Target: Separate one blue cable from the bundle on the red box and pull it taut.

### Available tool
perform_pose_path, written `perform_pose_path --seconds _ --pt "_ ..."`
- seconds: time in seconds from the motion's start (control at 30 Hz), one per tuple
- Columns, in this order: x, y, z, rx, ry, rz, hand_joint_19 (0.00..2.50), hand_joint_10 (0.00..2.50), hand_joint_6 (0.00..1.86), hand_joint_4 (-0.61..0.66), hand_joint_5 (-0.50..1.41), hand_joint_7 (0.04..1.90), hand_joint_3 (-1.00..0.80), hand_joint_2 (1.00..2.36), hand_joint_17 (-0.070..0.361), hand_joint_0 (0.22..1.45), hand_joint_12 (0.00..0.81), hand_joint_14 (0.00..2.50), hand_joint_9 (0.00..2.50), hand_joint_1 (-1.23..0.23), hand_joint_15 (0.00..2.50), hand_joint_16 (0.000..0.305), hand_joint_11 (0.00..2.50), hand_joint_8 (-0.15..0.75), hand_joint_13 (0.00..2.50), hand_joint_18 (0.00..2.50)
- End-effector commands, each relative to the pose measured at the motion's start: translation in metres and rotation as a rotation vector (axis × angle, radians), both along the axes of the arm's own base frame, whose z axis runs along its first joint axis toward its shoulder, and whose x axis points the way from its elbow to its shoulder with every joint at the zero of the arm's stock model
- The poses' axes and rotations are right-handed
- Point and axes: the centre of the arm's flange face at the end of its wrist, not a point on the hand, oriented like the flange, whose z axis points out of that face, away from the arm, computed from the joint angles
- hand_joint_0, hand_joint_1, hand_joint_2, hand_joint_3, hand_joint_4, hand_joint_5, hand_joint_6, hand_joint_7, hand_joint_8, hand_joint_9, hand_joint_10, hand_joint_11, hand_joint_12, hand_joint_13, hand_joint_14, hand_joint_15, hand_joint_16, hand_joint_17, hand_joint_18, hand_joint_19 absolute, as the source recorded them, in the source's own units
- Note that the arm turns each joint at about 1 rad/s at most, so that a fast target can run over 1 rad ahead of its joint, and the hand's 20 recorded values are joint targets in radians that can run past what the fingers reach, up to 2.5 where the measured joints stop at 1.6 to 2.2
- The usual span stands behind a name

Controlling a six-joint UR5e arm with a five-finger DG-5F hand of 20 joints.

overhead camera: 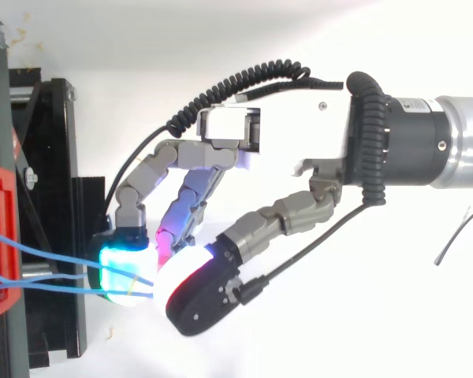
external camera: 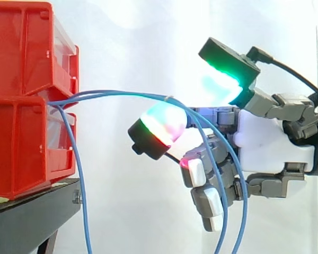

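The robot hand (external camera: 270,137) came in from the right, level with the seam between two stacked red bins. Whether it gripped anything could not be told. The blue cables (external camera: 122,95) left that seam as a bundle and ran across the open gap to the robot hand. A small yellowish mark was on one of them just short of it. Past the mark they lay over the robot hand and dropped in loops in front of it. A single blue strand (external camera: 84,211) hung down beside the lower bin (external camera: 21,148). The upper bin (external camera: 21,47) sat on the lower one, which stood at the edge of the black stand (external camera: 32,217) nearest the robot hand, before a white curtain (external camera: 127,32).
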Motion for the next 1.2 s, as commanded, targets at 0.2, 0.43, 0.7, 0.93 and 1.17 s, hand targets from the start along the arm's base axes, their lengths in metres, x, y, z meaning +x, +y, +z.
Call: perform_pose_path --seconds 0.2,0.43,0.7,0.93,1.17 --pt "0.0002 0.0000 0.0003 0.000 -0.002 0.000 0.61 0.02 0.93 -0.05 -0.07 0.79 -0.33 1.01 0.098 0.67 0.360 0.03 1.03 -0.88 0.62 0.044 0.52 0.235 1.07 0.92" --pt "0.0002 0.0000 0.0003 -0.007 -0.003 0.000 0.61 0.02 0.97 -0.26 -0.10 0.77 -0.48 1.00 0.096 0.78 0.350 0.03 0.99 -0.87 0.62 0.043 0.52 0.219 1.06 0.92" --pt "0.0000 -0.0019 0.0003 -0.008 -0.003 0.001 0.62 0.02 0.95 -0.15 -0.08 0.79 -0.50 1.00 0.094 0.68 0.346 0.03 1.03 -0.89 0.63 0.042 0.53 0.218 1.07 0.93" --pt "0.0000 -0.0010 0.0003 -0.011 -0.003 0.010 0.64 0.02 0.90 -0.05 -0.05 0.80 -0.50 1.00 0.105 0.52 0.370 0.02 1.09 -0.64 0.62 0.047 0.49 0.239 1.11 0.97" --pt "-0.0002 -0.0032 0.0003 -0.021 -0.003 0.008 0.64 0.02 0.88 -0.07 -0.04 0.83 -0.50 1.00 0.114 0.49 0.385 0.02 1.11 -0.49 0.62 0.051 0.46 0.249 1.13 1.00"
